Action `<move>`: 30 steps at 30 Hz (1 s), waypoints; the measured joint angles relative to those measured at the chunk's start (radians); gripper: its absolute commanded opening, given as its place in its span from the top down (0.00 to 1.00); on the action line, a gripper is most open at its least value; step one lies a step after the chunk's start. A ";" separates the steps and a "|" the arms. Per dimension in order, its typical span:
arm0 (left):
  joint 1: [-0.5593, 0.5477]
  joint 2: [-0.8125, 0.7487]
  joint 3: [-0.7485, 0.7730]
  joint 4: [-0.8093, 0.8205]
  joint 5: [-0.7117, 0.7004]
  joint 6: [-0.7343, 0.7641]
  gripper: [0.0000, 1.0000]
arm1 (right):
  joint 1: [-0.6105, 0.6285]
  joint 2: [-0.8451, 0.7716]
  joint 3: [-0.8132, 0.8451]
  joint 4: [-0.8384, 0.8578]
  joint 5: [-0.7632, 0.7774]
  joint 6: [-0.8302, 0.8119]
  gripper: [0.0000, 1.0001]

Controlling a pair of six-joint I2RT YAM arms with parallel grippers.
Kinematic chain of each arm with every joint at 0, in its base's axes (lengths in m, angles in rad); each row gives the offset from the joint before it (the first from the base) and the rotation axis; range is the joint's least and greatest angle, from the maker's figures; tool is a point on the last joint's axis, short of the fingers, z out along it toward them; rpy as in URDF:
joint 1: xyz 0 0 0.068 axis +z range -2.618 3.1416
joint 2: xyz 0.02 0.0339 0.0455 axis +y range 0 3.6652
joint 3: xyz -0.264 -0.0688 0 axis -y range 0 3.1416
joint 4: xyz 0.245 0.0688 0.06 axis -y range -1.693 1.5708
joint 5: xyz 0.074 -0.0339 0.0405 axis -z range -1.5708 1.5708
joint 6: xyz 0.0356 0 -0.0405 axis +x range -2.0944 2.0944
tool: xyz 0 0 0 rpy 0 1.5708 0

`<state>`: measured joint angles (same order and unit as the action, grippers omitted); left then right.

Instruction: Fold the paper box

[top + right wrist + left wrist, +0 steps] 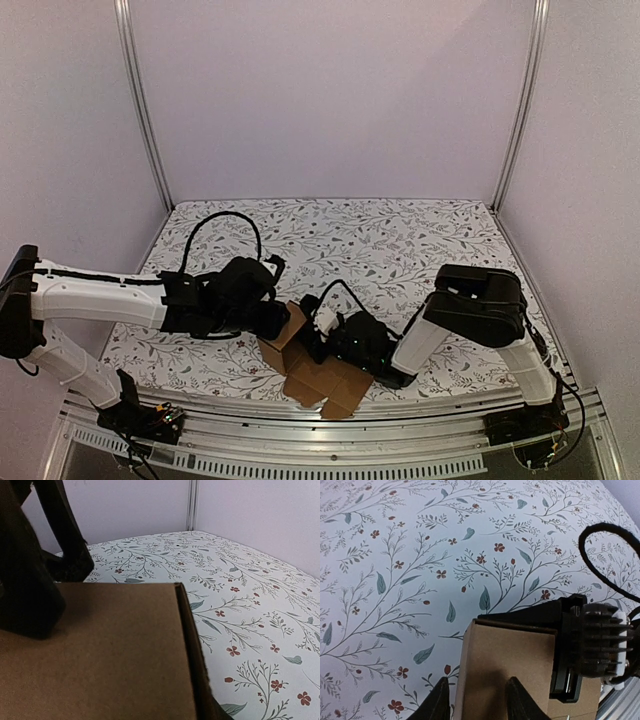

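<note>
The paper box (322, 378) is brown cardboard lying partly flat near the table's front edge, with one panel (291, 322) raised. My left gripper (274, 318) is at that raised panel. In the left wrist view its fingers (438, 702) stand either side of the box's (507, 652) left corner, gripping it. My right gripper (318, 336) sits just right of the panel, its black body (580, 650) pressed against the cardboard. In the right wrist view the box (100, 655) fills the lower left. One dark finger (199, 672) is over its left side and the other is hidden.
A floral cloth (400, 240) covers the table. White walls with metal posts (145, 110) close in the back and sides. A metal rail (300, 455) runs along the front edge. A black cable (600, 545) loops over the right gripper.
</note>
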<state>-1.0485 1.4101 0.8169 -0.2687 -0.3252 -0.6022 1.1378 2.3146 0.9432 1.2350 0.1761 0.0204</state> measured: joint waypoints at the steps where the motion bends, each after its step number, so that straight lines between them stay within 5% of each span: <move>1: 0.000 0.001 0.001 -0.002 0.000 0.000 0.62 | 0.000 0.005 0.000 0.000 0.002 0.000 0.68; 6: 0.000 0.004 0.004 -0.004 0.001 0.000 0.62 | 0.000 0.013 0.011 -0.006 0.014 0.000 1.00; 13: 0.006 0.004 0.005 -0.006 0.000 0.000 0.62 | 0.000 0.017 0.032 -0.021 0.023 0.000 1.00; 15: 0.006 0.004 0.005 -0.006 0.000 0.000 0.62 | 0.000 0.017 0.032 -0.021 0.024 0.000 0.84; 20: 0.006 0.004 0.005 -0.006 0.002 -0.001 0.62 | 0.000 0.017 0.032 -0.014 0.035 -0.004 0.72; 30: 0.006 0.004 0.005 -0.006 0.003 -0.004 0.62 | 0.000 0.017 0.032 0.017 0.058 -0.006 0.70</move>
<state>-1.0420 1.4139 0.8223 -0.2749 -0.3225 -0.6064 1.1378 2.3318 0.9749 1.2522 0.2344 0.0139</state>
